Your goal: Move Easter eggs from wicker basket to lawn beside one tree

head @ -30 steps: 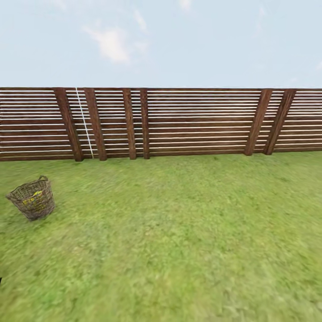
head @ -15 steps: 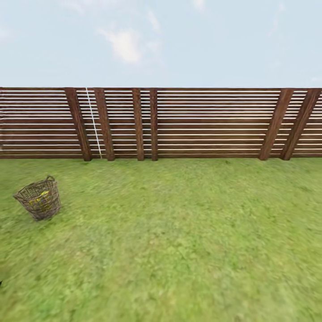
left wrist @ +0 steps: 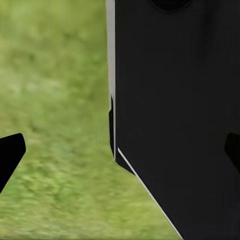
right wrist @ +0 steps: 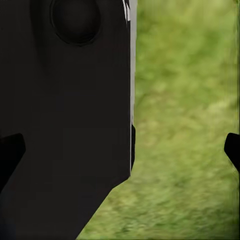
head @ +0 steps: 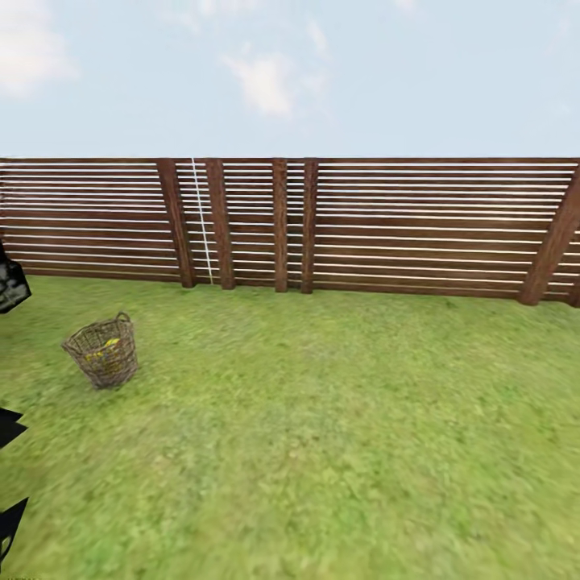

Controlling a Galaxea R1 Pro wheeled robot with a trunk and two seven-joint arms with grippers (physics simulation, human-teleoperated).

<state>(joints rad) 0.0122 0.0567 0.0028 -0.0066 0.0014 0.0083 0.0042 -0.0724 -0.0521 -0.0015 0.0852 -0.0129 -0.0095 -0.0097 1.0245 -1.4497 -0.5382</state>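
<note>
Your wicker basket (head: 103, 352) sits on the lawn (head: 338, 435) well ahead to your left, yellow eggs (head: 105, 349) inside. Both hands (left wrist: 120, 150) (right wrist: 120, 150) hang wide, empty. No tree shows; approach carelessly and you risk tipping it.

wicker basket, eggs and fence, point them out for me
wicker basket (head: 103, 364), head view, woven side wall
Easter eggs (head: 103, 348), head view, yellow patch inside the basket
fence (head: 403, 225), head view, horizontal slats
</note>
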